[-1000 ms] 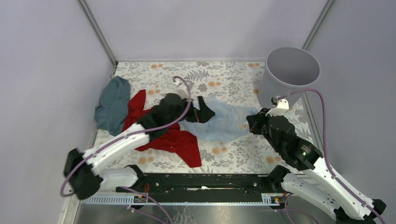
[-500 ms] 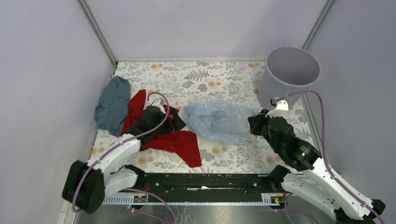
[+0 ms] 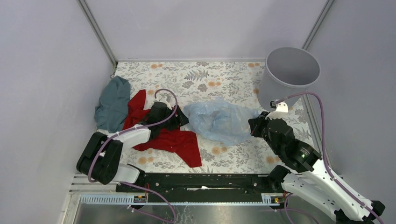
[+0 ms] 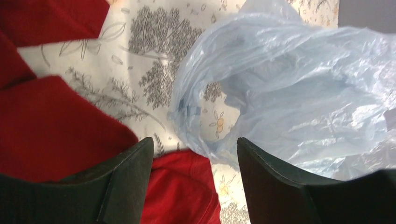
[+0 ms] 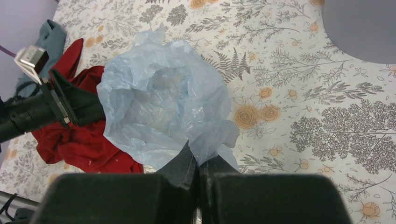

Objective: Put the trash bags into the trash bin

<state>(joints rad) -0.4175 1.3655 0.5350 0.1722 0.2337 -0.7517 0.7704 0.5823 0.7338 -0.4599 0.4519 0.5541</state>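
The trash bag [image 3: 217, 120] lies crumpled mid-worktop [image 3: 219, 79], its long axis running left to right. Its right end is near the trash bin [image 3: 270, 89] but apart from it. The bin stands upright in the far right corner. Bare worktop stretches behind the bag. The right claw [image 5: 197, 158] is clenched on the bag's near right edge. The left claw [image 4: 194, 149] is released, over the red cloth [image 3: 175, 140], beside the bag's left edge.

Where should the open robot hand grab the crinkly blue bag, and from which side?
The left gripper could pinch the trash bag at its rolled mouth rim, nearest the red cloth, coming from that side. It stands up bunched there, and the right gripper holds the opposite corner.
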